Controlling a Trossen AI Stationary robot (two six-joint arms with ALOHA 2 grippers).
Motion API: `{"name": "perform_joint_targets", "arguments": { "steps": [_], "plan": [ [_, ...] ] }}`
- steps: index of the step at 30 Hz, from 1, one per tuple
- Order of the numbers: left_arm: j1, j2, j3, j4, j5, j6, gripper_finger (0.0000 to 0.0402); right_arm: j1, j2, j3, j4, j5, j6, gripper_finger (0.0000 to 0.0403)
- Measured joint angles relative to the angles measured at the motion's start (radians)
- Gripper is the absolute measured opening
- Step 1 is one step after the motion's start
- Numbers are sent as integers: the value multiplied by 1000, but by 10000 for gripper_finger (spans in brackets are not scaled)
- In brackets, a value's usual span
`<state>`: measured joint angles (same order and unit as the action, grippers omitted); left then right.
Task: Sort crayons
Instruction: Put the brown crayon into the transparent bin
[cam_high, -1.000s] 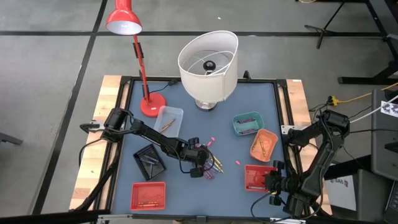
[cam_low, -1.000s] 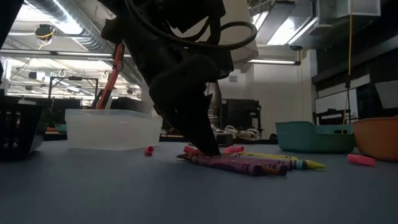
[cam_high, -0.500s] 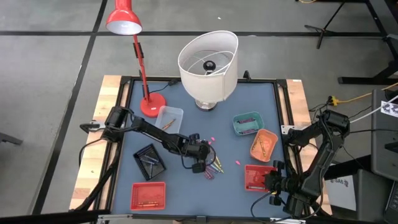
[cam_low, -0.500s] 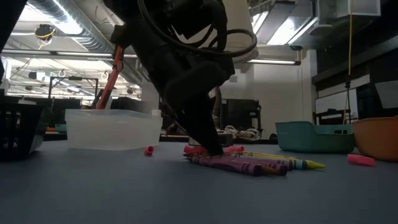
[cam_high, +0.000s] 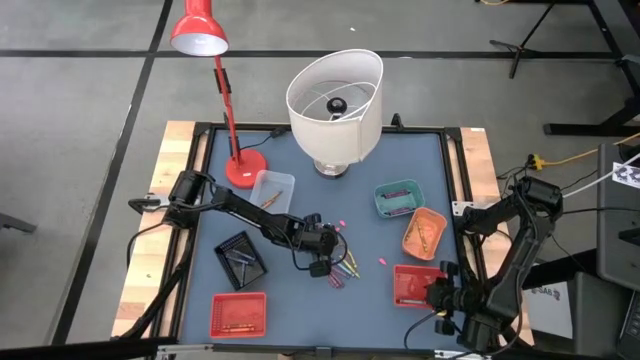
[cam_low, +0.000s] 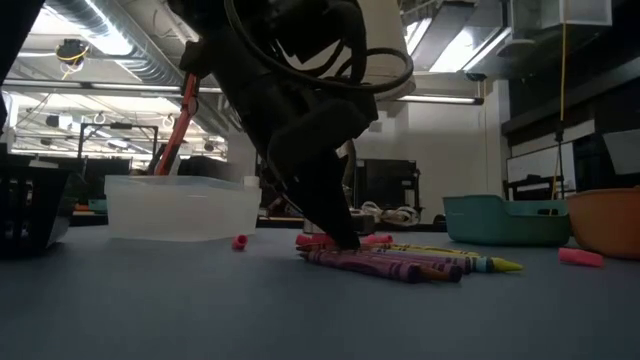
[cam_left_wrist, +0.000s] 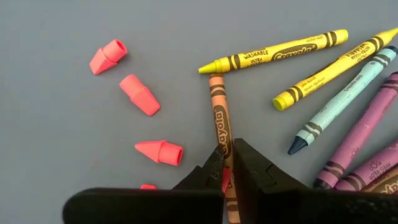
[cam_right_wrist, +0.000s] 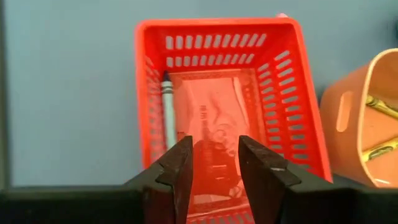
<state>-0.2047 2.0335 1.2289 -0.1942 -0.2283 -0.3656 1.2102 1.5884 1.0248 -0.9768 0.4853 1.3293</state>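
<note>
Several crayons (cam_high: 346, 270) lie in a loose pile on the blue table top mid-table, also visible in the low view as crayons (cam_low: 410, 264). In the left wrist view there are two yellow ones (cam_left_wrist: 273, 52), a light blue one (cam_left_wrist: 339, 102), purple ones (cam_left_wrist: 364, 140) and a brown crayon (cam_left_wrist: 219, 112). My left gripper (cam_left_wrist: 227, 152) is shut just above the brown crayon; in the high view this left gripper (cam_high: 333, 262) is at the pile's left side. My right gripper (cam_right_wrist: 215, 155) hovers open over a red basket (cam_right_wrist: 292, 112) at the table's near right. My left gripper has its two closed fingers just above the brown crayon, over the paper sleeve (cam_left_wrist: 223, 140) past the crayon's middle, toward the end nearer the wrist. The fingers slant down from the table's left and point along the crayon. The crayon lies flat on the table.
Pink eraser caps (cam_left_wrist: 140, 94) lie beside the brown crayon. The red basket holds a grey crayon (cam_right_wrist: 166, 109). Around stand a clear bin (cam_high: 272, 190), a black basket (cam_high: 240, 256), another red basket (cam_high: 238, 314), a teal bin (cam_high: 398, 198), an orange bin (cam_high: 424, 232), a red lamp (cam_high: 228, 110) and a white lampshade (cam_high: 335, 100).
My left gripper has drawn its fingers together at the left side of the crayon pile and shifted slightly toward the table's far edge. The crayons lie as before. My right gripper has kept still.
</note>
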Motion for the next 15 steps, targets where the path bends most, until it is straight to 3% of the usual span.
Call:
{"name": "perform_joint_targets", "arguments": {
  "steps": [15],
  "plan": [
    [0, 2, 34, 16, 10, 0, 2, 0, -1, 63, -2, 0, -55, 127]
  ]
}}
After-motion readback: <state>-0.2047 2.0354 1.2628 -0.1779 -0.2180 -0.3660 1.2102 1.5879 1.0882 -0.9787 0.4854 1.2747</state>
